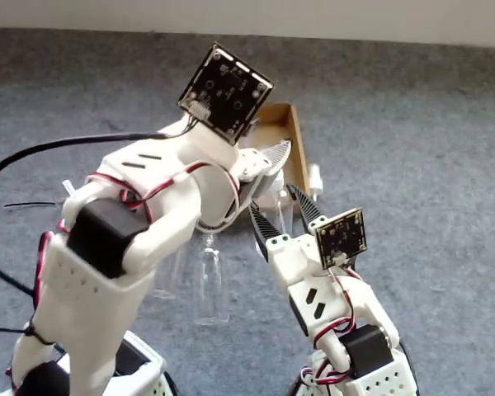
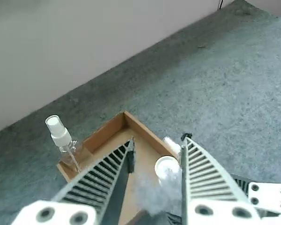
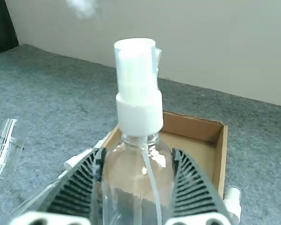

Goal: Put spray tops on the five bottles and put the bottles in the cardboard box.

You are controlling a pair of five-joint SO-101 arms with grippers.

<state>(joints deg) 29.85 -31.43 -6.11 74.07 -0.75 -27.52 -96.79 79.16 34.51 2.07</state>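
Observation:
My right gripper [image 3: 136, 183] is shut on a clear bottle [image 3: 133, 176] that stands upright with a white spray top [image 3: 136, 89] on its neck. In the high view the right gripper [image 1: 279, 206] holds this bottle [image 1: 280, 216] just in front of the cardboard box [image 1: 295, 132]. My left gripper [image 2: 157, 149] hangs open right above it, the spray top [image 2: 166, 165] showing between its fingers without touching them. The box [image 2: 110, 133] lies behind. A second bottle with a spray top [image 2: 60, 137] stands at one corner of the box; inside or outside, I cannot tell.
Two uncapped clear bottles [image 1: 209, 280] [image 1: 170, 272] lie on the grey carpet under the left arm. Loose spray tops [image 1: 315, 177] lie beside the box [image 3: 232, 197] [image 3: 77, 159]. Black cables [image 1: 33, 153] trail at the left. The carpet to the right is open.

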